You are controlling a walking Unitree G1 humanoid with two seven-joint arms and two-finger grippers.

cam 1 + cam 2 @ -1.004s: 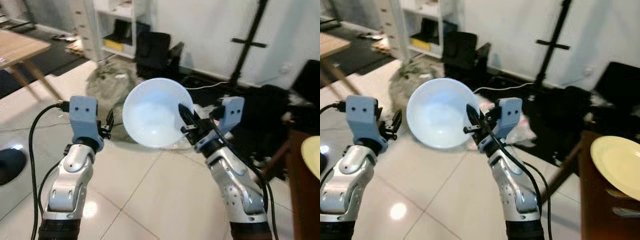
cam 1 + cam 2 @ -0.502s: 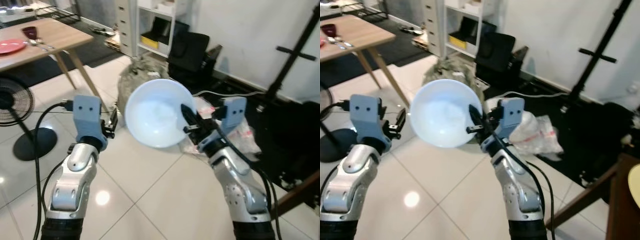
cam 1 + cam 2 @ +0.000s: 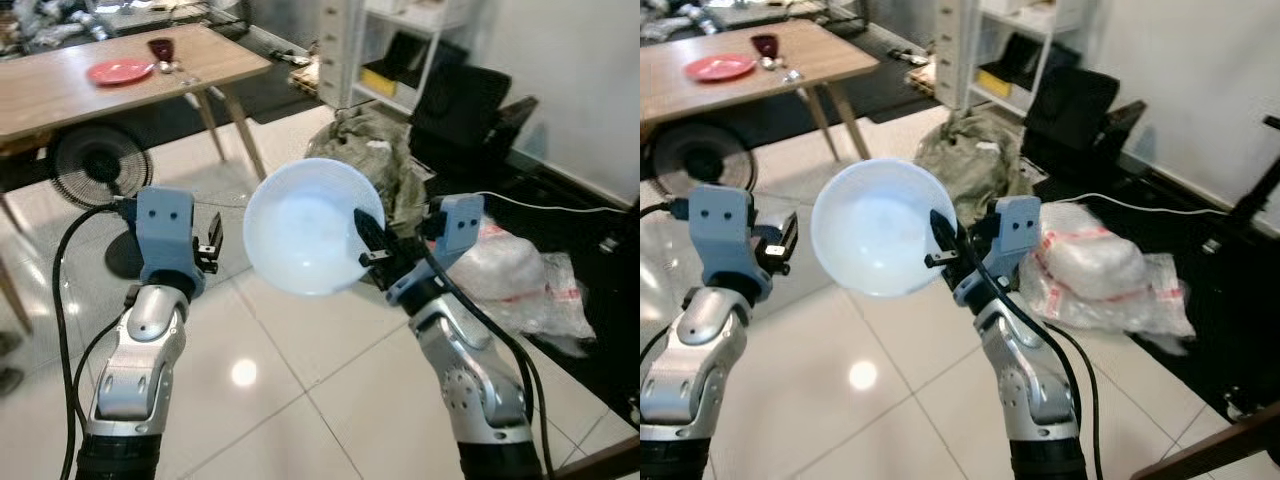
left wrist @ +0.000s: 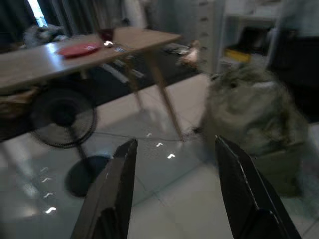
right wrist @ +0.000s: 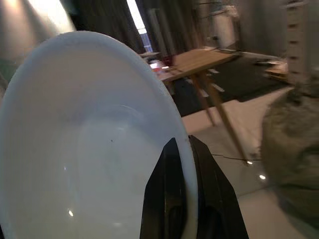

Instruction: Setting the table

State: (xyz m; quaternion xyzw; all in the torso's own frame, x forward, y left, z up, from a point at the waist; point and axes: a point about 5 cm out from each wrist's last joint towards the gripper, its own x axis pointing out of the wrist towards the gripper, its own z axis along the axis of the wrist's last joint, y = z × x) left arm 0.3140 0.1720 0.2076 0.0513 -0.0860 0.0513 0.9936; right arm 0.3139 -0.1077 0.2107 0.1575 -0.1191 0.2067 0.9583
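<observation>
– white bowl [image 3: 305, 226], held where?
– up in front of the chest, tipped on edge so its hollow faces the head camera. the right gripper [image 3: 366, 240] has it: its two black fingers are pinched almost together on the rim, one inside the bowl and one behind.
– and the left gripper [image 4: 174, 191]?
– raised beside the bowl, not touching it. fingers spread apart, nothing between them.
– where's the bowl meant to go?
– most likely the wooden surface [image 3: 120, 85] far off to the robot's left. a red plate [image 3: 119, 71] and a dark glass [image 3: 160, 48] sit on it. a fan [image 3: 101, 166] stands on the floor near it, and a lumpy grey bag [image 3: 375, 160] and a clear plastic bag [image 3: 520, 280] lie on the tiles.
– so which step is this?
– carrying, i'd say. the bowl is well apart from the surface, with open tile floor between.
– what does the next move call for?
– keeping the pinch firm while walking, steering past the fan and the surface's legs, then levelling the bowl before setting it down near the plate. a rim grip on a tilted bowl could slip if jolted.
</observation>
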